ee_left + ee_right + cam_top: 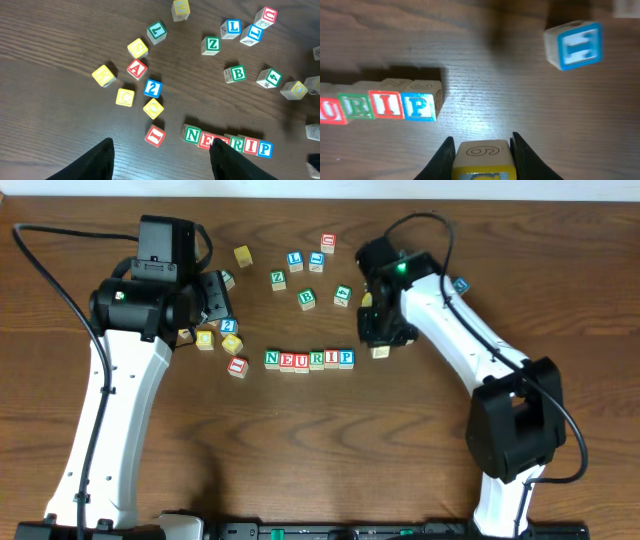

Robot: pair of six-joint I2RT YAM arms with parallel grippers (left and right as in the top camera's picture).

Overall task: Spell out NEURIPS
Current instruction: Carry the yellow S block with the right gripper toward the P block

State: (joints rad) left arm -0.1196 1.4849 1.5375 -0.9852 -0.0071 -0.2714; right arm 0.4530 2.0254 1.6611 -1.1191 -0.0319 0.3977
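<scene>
A row of letter blocks (308,359) reads N, E, U, R, I, P on the wooden table. It also shows in the left wrist view (250,146) and the right wrist view (395,104). My right gripper (483,150) is shut on a yellow-faced block (483,159) with an outlined 6 on its side; its letter is hidden. In the overhead view this block (380,352) is just right of the P, a short gap away. My left gripper (162,152) is open and empty, high above the table near a red I block (155,135).
Loose blocks lie left of the row: yellow ones (125,97), red A (136,68), blue 2 (152,88). Behind the row are green Z (278,279), green B (307,299), blue L (295,259), a red block (328,243). A blue block (572,45) lies far right.
</scene>
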